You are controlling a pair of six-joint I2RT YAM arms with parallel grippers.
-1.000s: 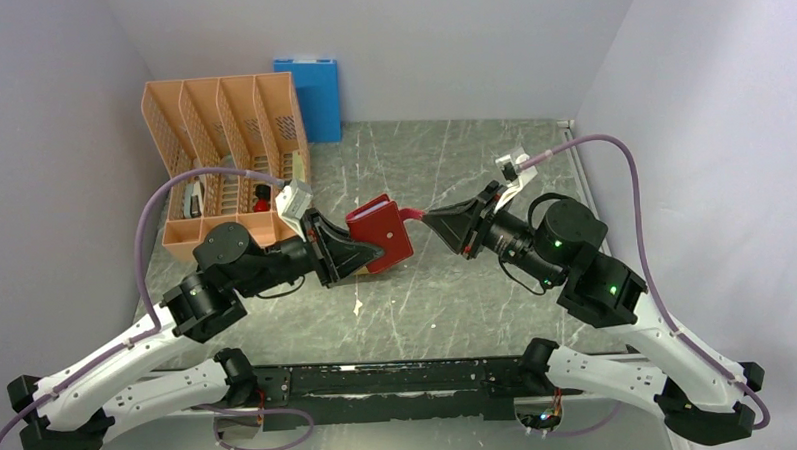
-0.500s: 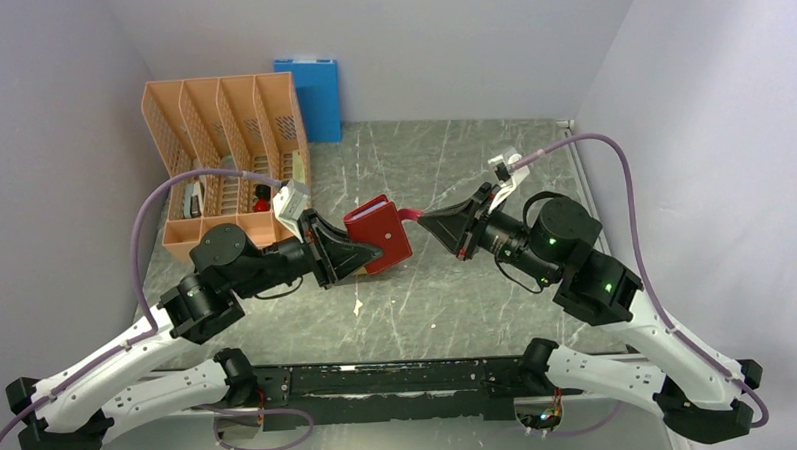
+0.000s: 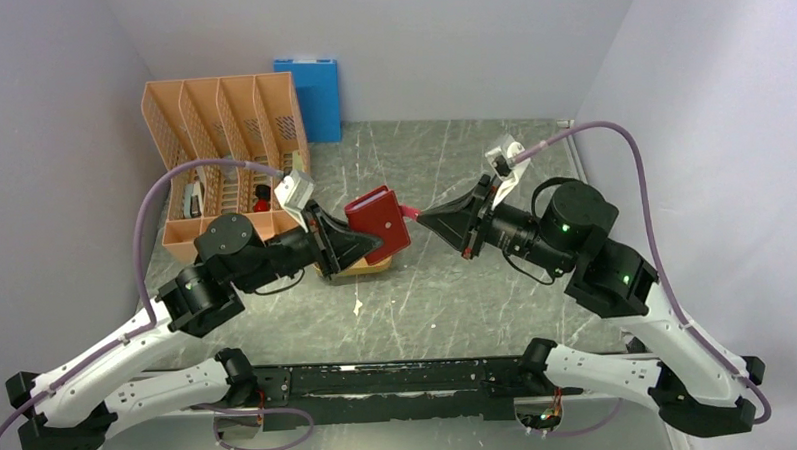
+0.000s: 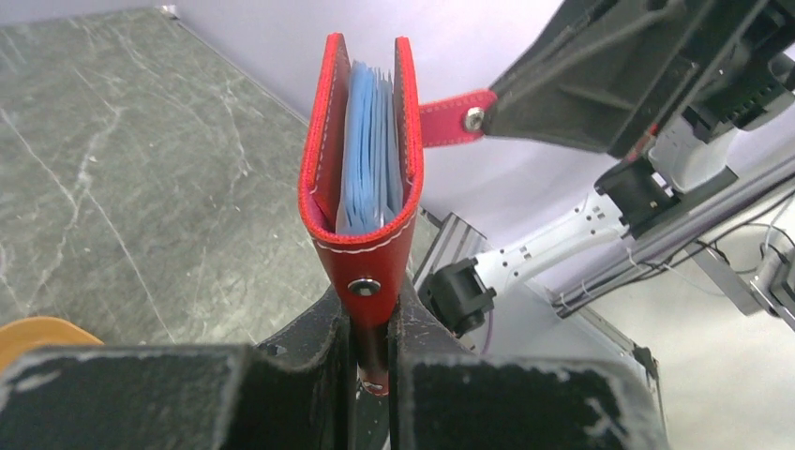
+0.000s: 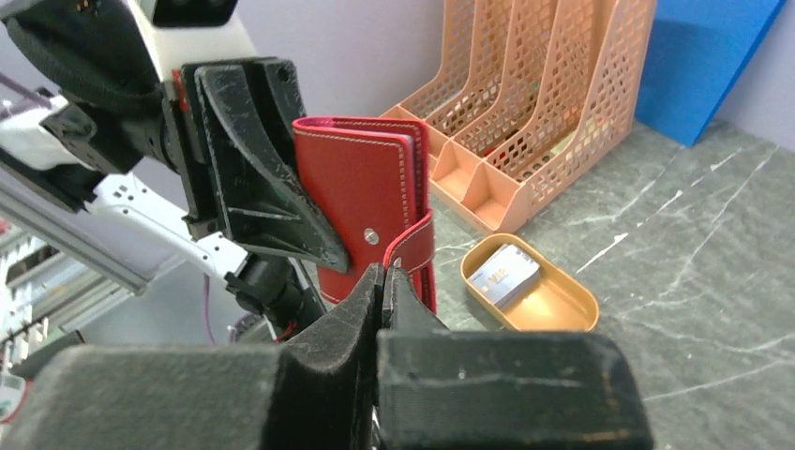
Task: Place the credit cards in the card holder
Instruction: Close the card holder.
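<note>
Since a second ago the right end effector (image 5: 385, 281) has pinched shut on the tab (image 4: 450, 117), and the left arm has carried the holder (image 3: 377, 222) a little farther back, baring the tray (image 5: 562, 314) beneath it. The left end effector (image 4: 370, 328) is clamped on the holder's edge by the snap stud, holding it in the air over the middle of the surface (image 3: 457, 283). Blue pockets show between red covers that stand nearly closed. The cards (image 5: 503, 274) lie in the tray, on the surface just below the holder; none can be seen in a pocket yet. The step in hand looks like opening the holder, with the tab unsnapped and drawn out to the right. The next move probably calls for the right arm to pull the tab away from the left grip so the covers spread, gently enough that the holder does not slip from the left fingers. Print shows on the top card but is too small to read, and no brand shows on the holder.
</note>
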